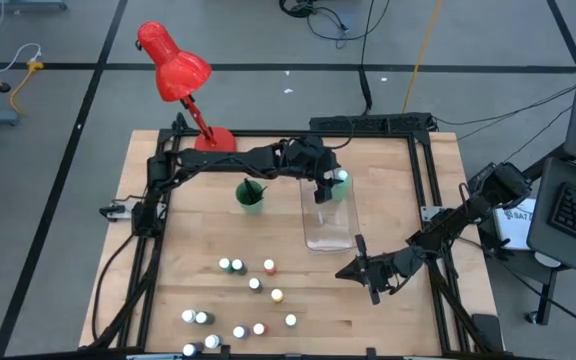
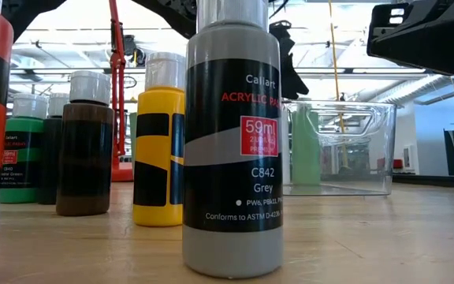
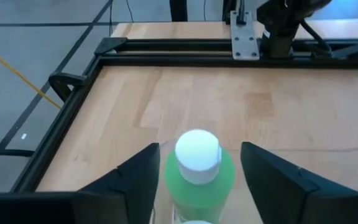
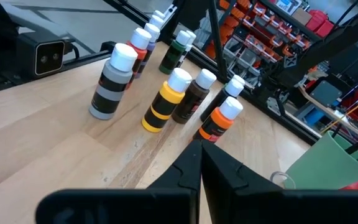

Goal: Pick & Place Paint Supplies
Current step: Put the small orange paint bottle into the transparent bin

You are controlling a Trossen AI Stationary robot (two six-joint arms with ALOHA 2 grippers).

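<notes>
Overhead, the left pincer [image 1: 331,187] hangs above the clear rectangular plastic bin [image 1: 329,232], its dark fingers spread wide of a round green white-capped paint bottle [image 3: 199,168] between them, untouched. Other smooth bottles [image 1: 253,283] stand on the pale wooden surface [image 1: 388,200]. Nearby, the right pincer [image 1: 360,268] is closed, empty.

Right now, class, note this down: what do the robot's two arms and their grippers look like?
Both arms are dark, slim and jointed, built of black links, with dark cables running along them. The left gripper has two broad, black, wedge-shaped fingers with flat inner faces. The right gripper has the same matte black fingers, tapering to narrow tips. No markings show on either.
</notes>
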